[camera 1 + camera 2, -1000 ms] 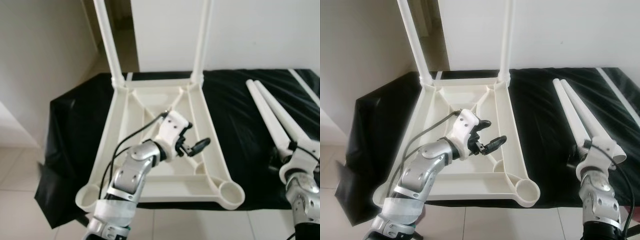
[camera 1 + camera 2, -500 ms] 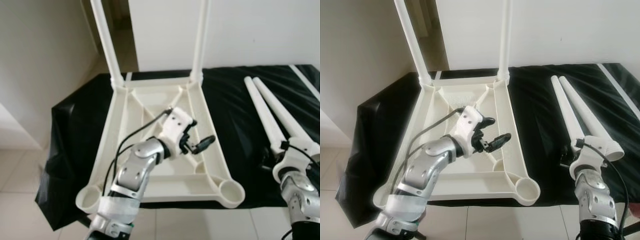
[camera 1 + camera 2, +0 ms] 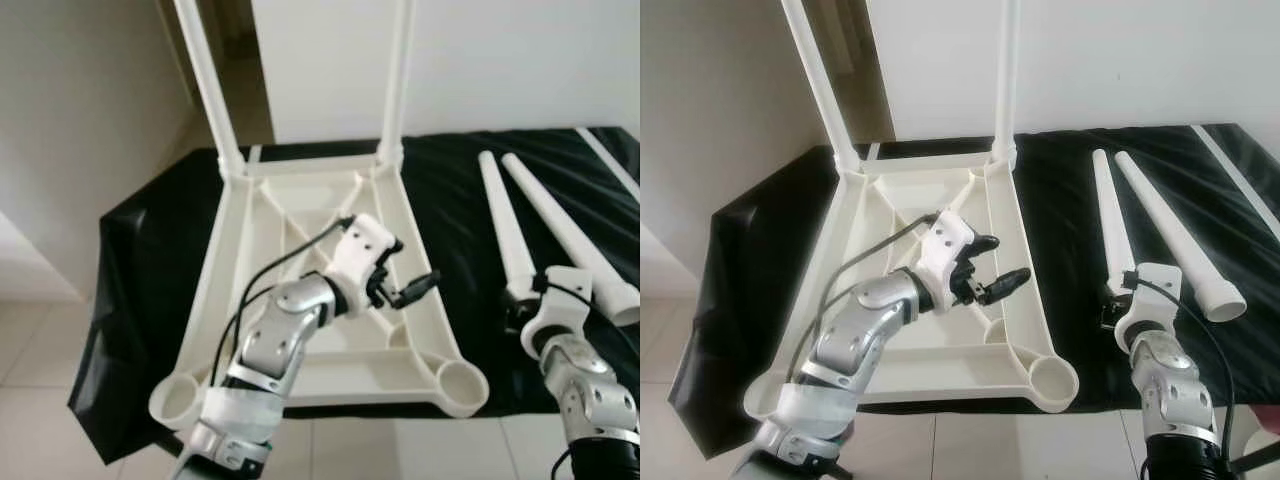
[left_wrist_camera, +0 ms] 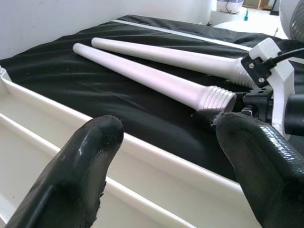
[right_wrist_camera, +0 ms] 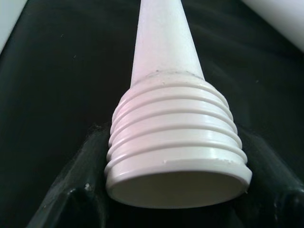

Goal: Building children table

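Note:
A white children's table top (image 3: 226, 262) lies upside down on a black cloth, with two white legs (image 3: 206, 82) standing screwed into its far corners. Its two near corner sockets (image 3: 461, 385) are open. Two loose white legs lie on the cloth to the right. My right gripper (image 3: 1121, 303) is shut on the threaded end (image 5: 176, 142) of the nearer loose leg (image 3: 1109, 225). The other loose leg (image 3: 1168, 228) lies just beyond it. My left gripper (image 3: 406, 278) hovers open over the table top's right rail, holding nothing, and it faces the loose legs (image 4: 152, 80).
The black cloth (image 3: 140, 270) covers the work surface and hangs over its left and front edges. A thin white strip (image 3: 606, 160) lies at the far right. A white wall stands behind, and tiled floor (image 3: 40, 400) lies to the left and front.
My right gripper has swung the near end of the leg it holds to the left, apart from the other leg. My left gripper has edged right.

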Available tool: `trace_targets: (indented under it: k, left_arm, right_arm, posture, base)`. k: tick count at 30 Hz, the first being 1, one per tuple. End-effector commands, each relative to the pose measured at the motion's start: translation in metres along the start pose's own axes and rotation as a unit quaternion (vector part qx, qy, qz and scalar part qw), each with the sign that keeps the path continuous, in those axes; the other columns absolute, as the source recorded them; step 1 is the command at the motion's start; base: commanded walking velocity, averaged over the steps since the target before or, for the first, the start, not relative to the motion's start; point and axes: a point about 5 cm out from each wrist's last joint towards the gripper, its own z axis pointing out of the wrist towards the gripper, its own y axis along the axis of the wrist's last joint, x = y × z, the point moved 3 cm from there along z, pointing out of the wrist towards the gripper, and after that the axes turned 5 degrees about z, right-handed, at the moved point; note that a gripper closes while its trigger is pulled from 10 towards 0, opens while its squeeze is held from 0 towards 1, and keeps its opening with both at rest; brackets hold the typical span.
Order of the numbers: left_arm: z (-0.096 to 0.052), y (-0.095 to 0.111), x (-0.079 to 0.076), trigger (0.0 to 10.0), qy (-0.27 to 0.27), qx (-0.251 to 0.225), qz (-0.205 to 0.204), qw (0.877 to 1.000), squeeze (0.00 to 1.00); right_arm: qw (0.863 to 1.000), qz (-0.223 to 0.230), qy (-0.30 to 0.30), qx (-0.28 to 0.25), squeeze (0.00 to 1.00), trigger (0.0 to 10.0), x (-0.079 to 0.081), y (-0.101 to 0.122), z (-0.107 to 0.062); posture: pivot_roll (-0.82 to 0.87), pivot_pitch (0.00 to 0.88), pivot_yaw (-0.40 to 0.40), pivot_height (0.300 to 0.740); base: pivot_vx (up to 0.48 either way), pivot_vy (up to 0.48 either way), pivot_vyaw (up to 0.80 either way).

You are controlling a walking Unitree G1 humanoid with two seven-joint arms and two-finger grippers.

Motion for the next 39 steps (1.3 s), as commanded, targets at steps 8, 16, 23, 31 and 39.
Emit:
trace_targets:
  k: [8,16,23,31,39]
  left_arm:
    - [0.003,-0.002,0.001,10.0,0.017,0.002,-0.007,1.0,0.0]
    - [0.009,0.003,-0.001,10.0,0.015,-0.01,-0.011,1.0,0.0]
    - [0.005,0.001,0.004,10.0,0.026,-0.006,-0.007,1.0,0.0]
    - [0.004,0.001,0.005,10.0,0.031,-0.005,-0.007,0.999,0.0]
    - [0.003,0.001,0.007,10.0,0.036,-0.005,-0.007,0.999,0.0]
  right_arm:
    - [0.999,0.028,0.01,0.011,0.0,0.0,0.028,-0.013,-0.024]
    - [0.997,0.061,-0.036,0.016,0.0,0.0,0.031,-0.019,-0.046]
    - [0.996,0.07,-0.035,0.044,0.12,10.0,0.036,-0.028,-0.065]
    - [0.997,0.064,-0.021,0.039,1.0,10.0,0.041,-0.026,-0.065]
    - [0.997,0.067,0.003,-0.027,0.0,10.0,0.047,0.007,-0.055]
  posture:
    - [-0.09,0.0,0.059,0.74]
    - [-0.09,0.0,0.05,0.74]
    - [-0.07,0.0,0.034,0.74]
    - [-0.07,0.0,0.027,0.74]
    - [-0.05,0.0,0.027,0.74]
  base:
    - [0.0,0.0,0.0]
    - [0.0,0.0,0.0]
    - [0.0,0.0,0.0]
    - [0.0,0.0,0.0]
    - [0.0,0.0,0.0]
